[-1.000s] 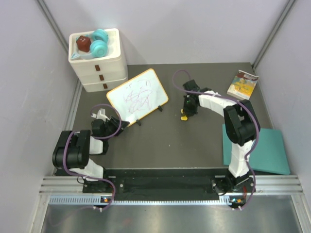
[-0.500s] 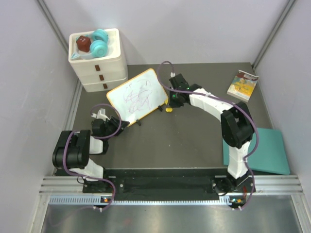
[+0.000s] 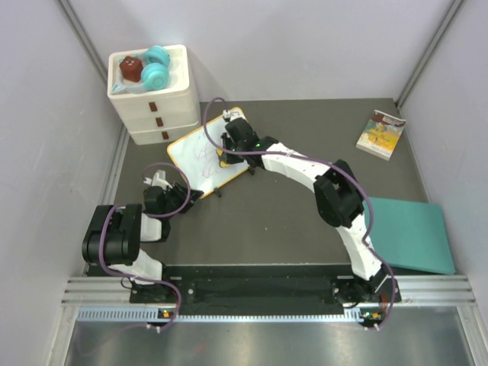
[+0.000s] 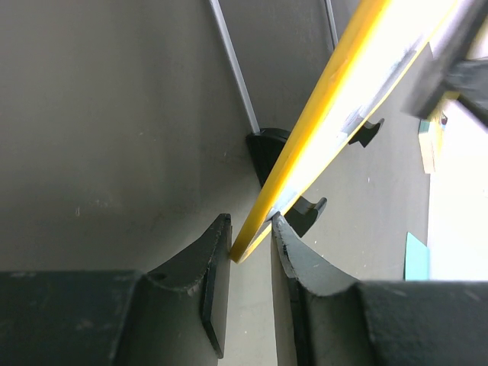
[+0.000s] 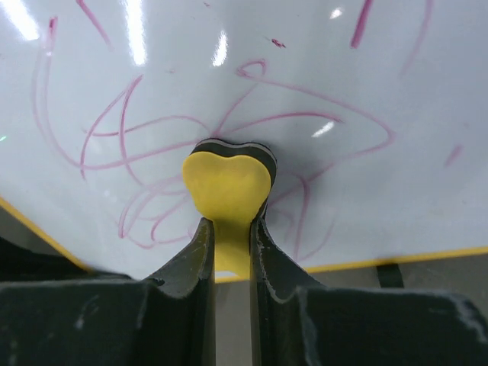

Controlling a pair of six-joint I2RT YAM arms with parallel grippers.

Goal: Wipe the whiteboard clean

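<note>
The whiteboard (image 3: 200, 155), white with an orange-yellow frame, stands tilted on black feet at the table's back left, with scribbles on it. My left gripper (image 3: 185, 197) is shut on its near left corner; in the left wrist view the jaws (image 4: 250, 229) pinch the yellow frame edge (image 4: 320, 130). My right gripper (image 3: 229, 143) is over the board's right half. In the right wrist view it (image 5: 229, 225) is shut on a yellow heart-shaped eraser (image 5: 226, 187), which is pressed against the board's face (image 5: 229, 69) among purple scribbles.
A white three-drawer box (image 3: 160, 103) with teal and red toys on top stands behind the board at the back left. A small book (image 3: 379, 133) lies at the back right. A flat teal mat (image 3: 408, 232) lies at the right edge.
My right arm has swung left from the middle of the table onto the whiteboard, carrying the yellow eraser. The left arm and the board have not moved.
</note>
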